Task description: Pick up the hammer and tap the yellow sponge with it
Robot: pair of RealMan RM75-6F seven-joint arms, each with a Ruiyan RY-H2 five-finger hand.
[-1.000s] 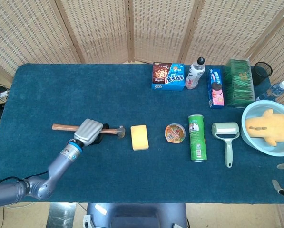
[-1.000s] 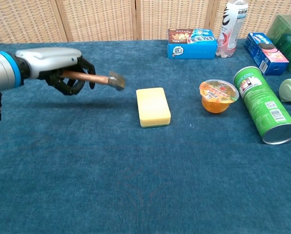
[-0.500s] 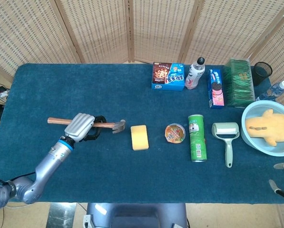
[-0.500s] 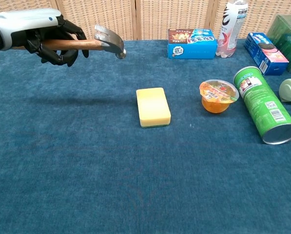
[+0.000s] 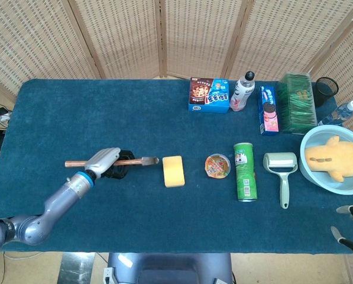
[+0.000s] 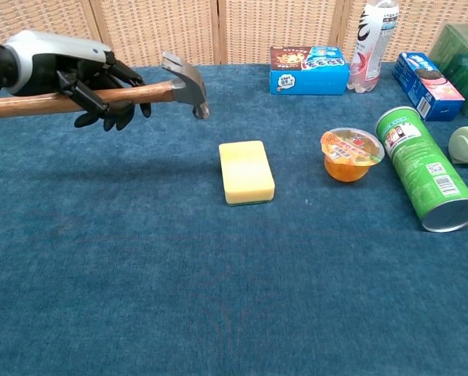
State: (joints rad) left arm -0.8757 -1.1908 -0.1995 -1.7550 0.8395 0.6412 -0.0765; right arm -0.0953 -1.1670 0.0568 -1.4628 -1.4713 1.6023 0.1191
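Chest view shows our left hand (image 6: 100,86) wrapped around the wooden handle of the hammer (image 6: 132,92), which it carries in the air above the blue surface (image 6: 218,298), its metal head just left of and above the yellow sponge (image 6: 246,171). The sponge lies flat near the middle of the surface, untouched. To do the tap well, we judge that we need to carry the head a little further right until it hangs over the sponge's centre, then dip the wrist gently so the flat face lands squarely; a hard swing could push the soft sponge aside. Our right hand (image 5: 350,228) sits at the surface's right edge in the head view, and we cannot tell how its fingers lie. Compared with half a second ago, the hammer has come higher and its head sits farther from the sponge.
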